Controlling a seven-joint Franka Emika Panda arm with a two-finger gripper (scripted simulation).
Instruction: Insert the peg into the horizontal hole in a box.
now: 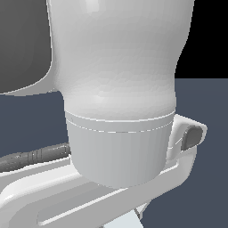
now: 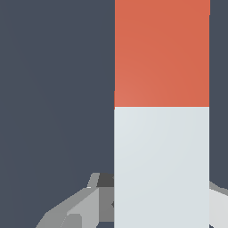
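Note:
The peg (image 2: 161,111) fills much of the wrist view, its red-orange end (image 2: 161,53) pointing away from the hand and its pale grey-white part (image 2: 161,164) running back between the fingers. My gripper (image 2: 161,198) is shut on the peg: a grey finger (image 2: 91,202) shows on one side and a lighter finger (image 2: 219,200) on the other, both against the pale part. In the exterior view only a pale sliver of the peg (image 1: 130,221) shows under the hand. The box and its hole are out of view in both frames.
The white arm link (image 1: 120,102) and the hand body (image 1: 89,200) block most of the exterior view, with a dark cable (image 1: 35,156) at that view's left. Behind them is a plain dark blue-grey floor (image 1: 205,178), which also lies around the peg in the wrist view.

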